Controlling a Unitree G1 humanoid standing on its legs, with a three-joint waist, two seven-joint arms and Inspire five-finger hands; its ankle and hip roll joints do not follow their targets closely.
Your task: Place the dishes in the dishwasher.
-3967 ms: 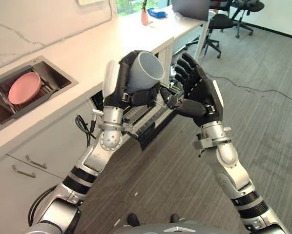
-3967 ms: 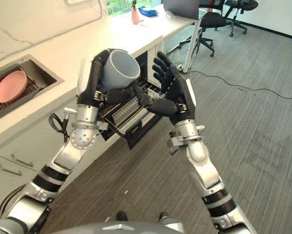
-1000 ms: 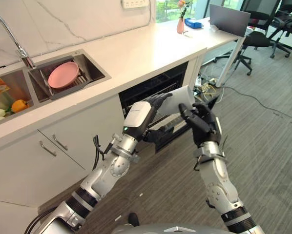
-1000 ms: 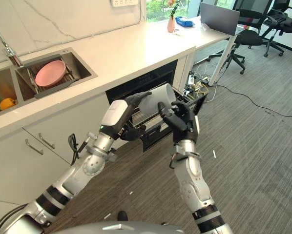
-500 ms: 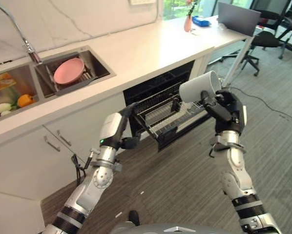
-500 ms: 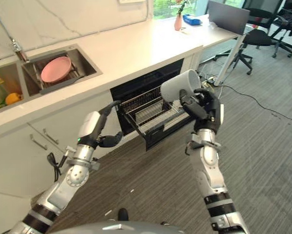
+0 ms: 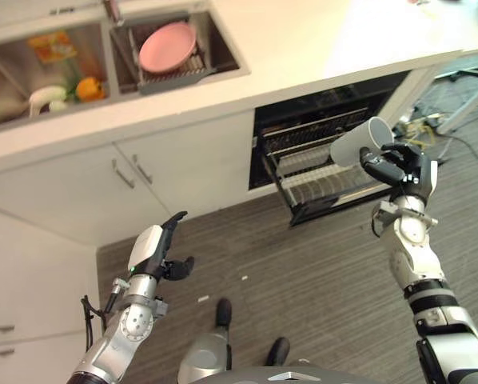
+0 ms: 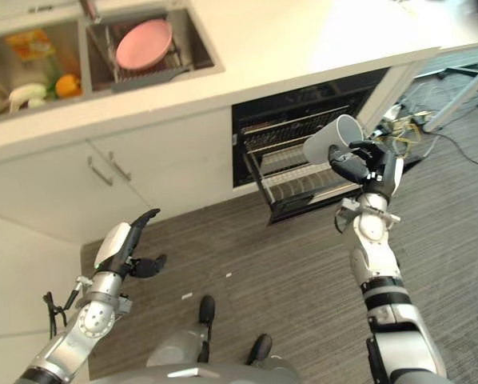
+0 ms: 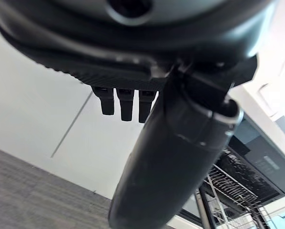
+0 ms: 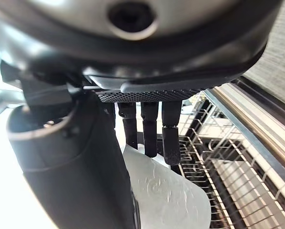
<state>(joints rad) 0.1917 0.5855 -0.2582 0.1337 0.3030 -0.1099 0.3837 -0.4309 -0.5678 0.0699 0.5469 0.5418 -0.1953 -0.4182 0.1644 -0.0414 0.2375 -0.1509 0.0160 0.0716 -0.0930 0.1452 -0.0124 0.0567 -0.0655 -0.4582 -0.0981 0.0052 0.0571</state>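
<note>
My right hand (image 7: 400, 166) is shut on a grey cup (image 7: 359, 142), holding it tilted on its side above the pulled-out dishwasher rack (image 7: 319, 172). In the right wrist view the cup (image 10: 168, 191) shows under the fingers, with the wire rack (image 10: 228, 171) beyond it. My left hand (image 7: 161, 248) hangs low over the floor in front of the white cabinets, fingers straight and holding nothing. A pink plate (image 7: 169, 46) lies on a rack in the sink (image 7: 223, 48).
The open dishwasher (image 7: 335, 136) sits under the white counter (image 7: 327, 40), right of the cabinet doors (image 7: 143, 172). Vegetables (image 7: 63, 92) lie in the left basin. Grey carpet (image 7: 303, 272) spreads in front.
The camera has swung, shifting the whole picture. My left hand has dropped away from the dishwasher rack down to the lower left. My right hand still holds the cup by the rack.
</note>
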